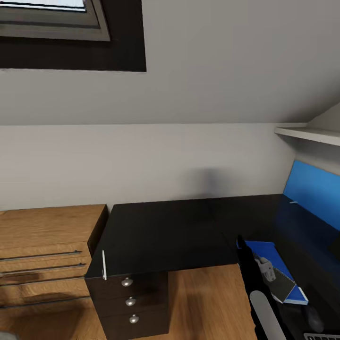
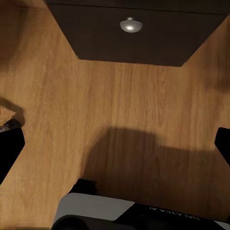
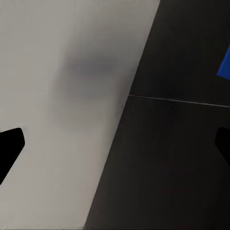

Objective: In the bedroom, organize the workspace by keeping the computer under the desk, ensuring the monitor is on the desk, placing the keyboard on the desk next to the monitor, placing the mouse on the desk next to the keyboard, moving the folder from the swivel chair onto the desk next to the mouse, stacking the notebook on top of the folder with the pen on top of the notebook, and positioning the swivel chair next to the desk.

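Black desk (image 1: 174, 231) top fills the middle of my head view, L-shaped, running from the drawer unit (image 1: 130, 300) with its three round silver knobs on the left across to the blue back panel (image 1: 314, 186) on the far right. On the near left edge of the desk, right above the drawers, I see the pen (image 1: 104, 265), a thin white stick lying along the edge. Over on the right, the folder (image 1: 269, 259) lies flat on the desk, bright blue, with a dark grey flat piece on its near corner that could be the notebook (image 1: 283, 283), though my right arm (image 1: 264, 302) crosses in front and I cannot tell for sure. Near the bottom right corner I make out a dark oval shape, the mouse (image 1: 314, 318), and a sliver of the keyboard (image 1: 323, 336) just beyond the frame edge. A low light-wood cabinet (image 1: 47, 255) stands just left of the desk against the grey wall, and a dark-framed skylight (image 1: 52, 19) sits up at top left. My left gripper (image 2: 115, 143) hangs over the wood floor (image 2: 115, 110) near the lowest drawer knob, fingers spread wide and empty. My right gripper (image 3: 115, 148) points at the desk top where it meets the wall, fingers also spread wide, holding nothing.
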{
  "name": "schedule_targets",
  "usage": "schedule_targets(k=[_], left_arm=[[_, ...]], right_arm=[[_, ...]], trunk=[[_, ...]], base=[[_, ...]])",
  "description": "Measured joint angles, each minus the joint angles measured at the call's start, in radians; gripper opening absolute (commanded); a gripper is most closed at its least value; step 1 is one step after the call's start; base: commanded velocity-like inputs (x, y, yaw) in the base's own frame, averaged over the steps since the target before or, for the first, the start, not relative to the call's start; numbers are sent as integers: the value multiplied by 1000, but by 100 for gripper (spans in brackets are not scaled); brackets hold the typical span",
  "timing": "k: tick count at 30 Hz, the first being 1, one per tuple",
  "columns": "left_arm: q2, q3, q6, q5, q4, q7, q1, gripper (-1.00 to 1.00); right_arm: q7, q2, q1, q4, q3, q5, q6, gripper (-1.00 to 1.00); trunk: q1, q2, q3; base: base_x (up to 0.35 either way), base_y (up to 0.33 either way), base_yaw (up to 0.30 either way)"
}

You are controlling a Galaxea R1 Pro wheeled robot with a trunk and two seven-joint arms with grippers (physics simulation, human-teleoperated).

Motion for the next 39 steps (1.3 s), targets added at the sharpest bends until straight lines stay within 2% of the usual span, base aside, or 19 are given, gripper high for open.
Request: schedule_targets(k=[10, 18, 28, 33, 39], left_arm=[[1, 2, -1, -1, -1, 0, 0, 100], [1, 3, -1, -1, -1, 0, 0, 100], [2, 5, 0, -1, -1, 0, 0, 100], [2, 5, 0, -1, -1, 0, 0, 100], [1, 4, 0, -1, -1, 0, 0, 100]], right_arm=[[-3, 10, 0, 18, 3, 5, -13, 100], [-3, 11, 0, 29, 6, 6, -28, 100], [-25, 12, 0, 80, 51, 9, -52, 100], [-32, 12, 0, 87, 100, 9, -73, 100], [-73, 12, 0, 106, 130, 11, -85, 100]], trunk=[[-38, 70, 38], [-38, 70, 43], [-38, 70, 48], [-39, 70, 51], [-39, 70, 54]], base=[[0, 0, 252], [0, 0, 254], [0, 0, 254], [0, 0, 254], [0, 0, 254]])
